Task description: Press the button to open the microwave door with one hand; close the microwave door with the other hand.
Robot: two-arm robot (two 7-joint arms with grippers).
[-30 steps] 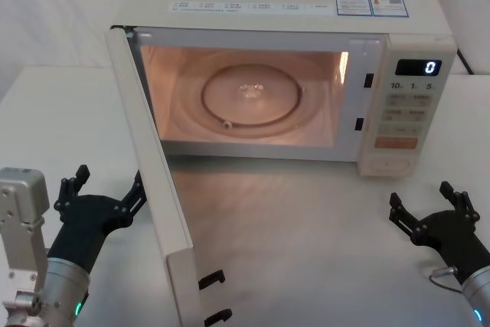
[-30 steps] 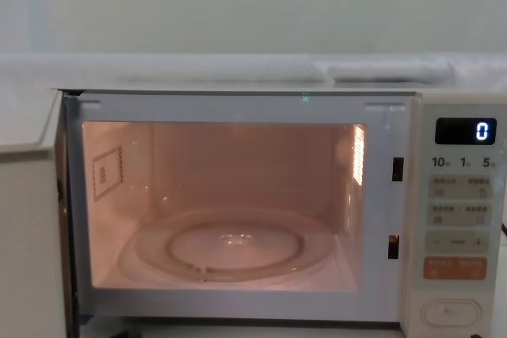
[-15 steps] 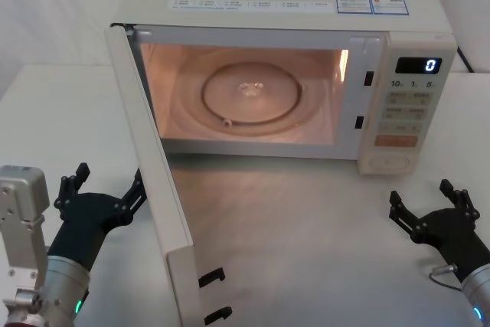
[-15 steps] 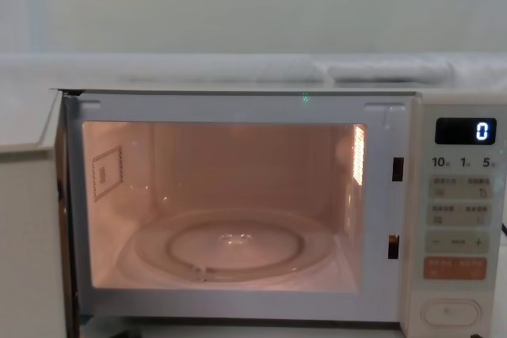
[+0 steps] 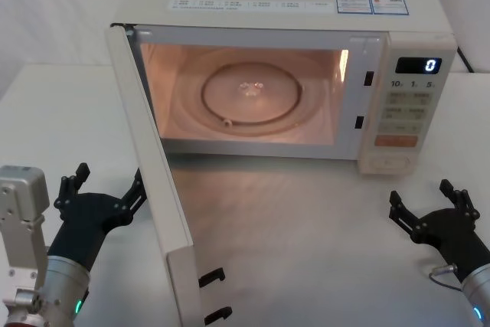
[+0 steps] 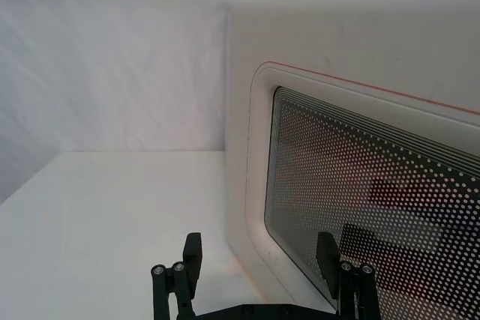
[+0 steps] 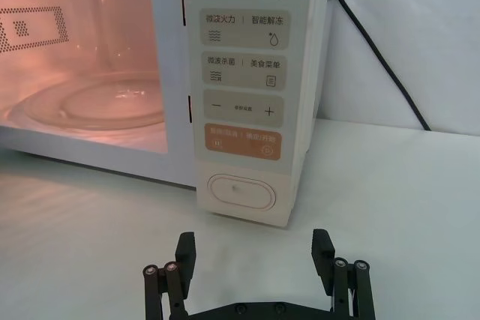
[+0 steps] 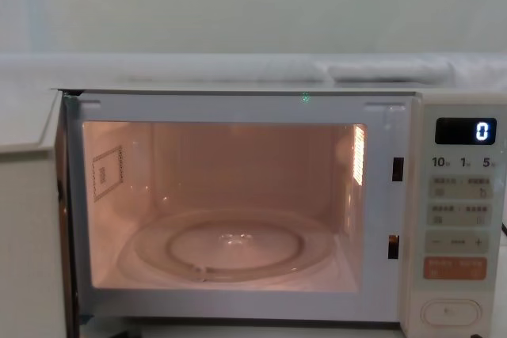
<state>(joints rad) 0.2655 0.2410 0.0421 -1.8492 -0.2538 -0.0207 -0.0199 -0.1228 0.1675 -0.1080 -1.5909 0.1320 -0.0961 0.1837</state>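
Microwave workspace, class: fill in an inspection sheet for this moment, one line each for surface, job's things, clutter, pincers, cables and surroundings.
Surface: white table, bare in front of the oven.
Job's things: door swung wide open on its left hinge, cavity lit, glass turntable inside; button at the panel's bottom, untouched; display reads 0.
Clutter: nothing seen.
Pincers: left pincer open, low beside the door's outer face, window just ahead of it; right pincer open, on the table side before the panel, apart from the button.
Cables: black cord behind the oven's right side.
Surroundings: plain white wall.
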